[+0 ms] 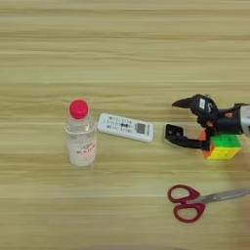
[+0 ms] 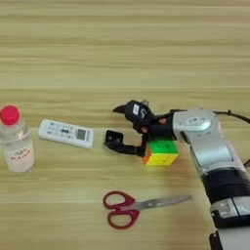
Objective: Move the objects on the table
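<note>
Four things lie on the worktop: bottle, remote, cube, scissors (none visibly moved). Pincer gapes empty between remote and cube.

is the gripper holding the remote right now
No, the right gripper is open with nothing between its fingers, and the remote lies flat on the table, apart from it.
</note>
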You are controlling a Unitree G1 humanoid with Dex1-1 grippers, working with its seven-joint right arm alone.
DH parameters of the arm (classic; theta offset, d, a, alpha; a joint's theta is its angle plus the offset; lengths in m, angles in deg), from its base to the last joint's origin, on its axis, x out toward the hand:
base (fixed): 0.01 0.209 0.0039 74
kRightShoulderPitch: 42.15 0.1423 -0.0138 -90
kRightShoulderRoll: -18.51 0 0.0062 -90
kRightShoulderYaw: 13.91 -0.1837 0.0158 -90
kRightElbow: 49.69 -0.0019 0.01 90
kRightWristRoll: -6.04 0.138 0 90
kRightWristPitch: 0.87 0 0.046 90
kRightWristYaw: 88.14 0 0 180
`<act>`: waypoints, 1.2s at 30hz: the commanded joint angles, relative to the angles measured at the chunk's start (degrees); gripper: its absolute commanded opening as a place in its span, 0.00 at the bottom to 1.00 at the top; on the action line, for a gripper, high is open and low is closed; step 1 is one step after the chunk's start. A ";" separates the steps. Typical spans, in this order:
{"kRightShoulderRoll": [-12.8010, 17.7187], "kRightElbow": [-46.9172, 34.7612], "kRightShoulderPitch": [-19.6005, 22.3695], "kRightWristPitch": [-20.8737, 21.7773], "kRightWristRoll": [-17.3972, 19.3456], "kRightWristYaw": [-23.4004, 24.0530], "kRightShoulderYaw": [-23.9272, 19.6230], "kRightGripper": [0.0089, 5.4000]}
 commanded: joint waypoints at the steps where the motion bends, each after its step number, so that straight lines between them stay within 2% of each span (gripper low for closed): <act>1: 3.31 -1.65 2.82 1.90 -1.14 1.94 -0.64 1.00; 4: 3.06 -1.41 2.73 2.23 -1.88 1.98 0.02 1.00; 7: 2.52 -0.79 2.85 2.72 -3.37 2.35 1.50 0.92; 14: 1.27 -0.46 2.83 3.21 -5.01 2.44 3.80 0.81; 31: 0.62 0.71 3.22 3.86 -5.29 2.78 4.89 0.48; 36: 0.85 0.91 3.17 4.16 -5.23 2.76 4.76 0.47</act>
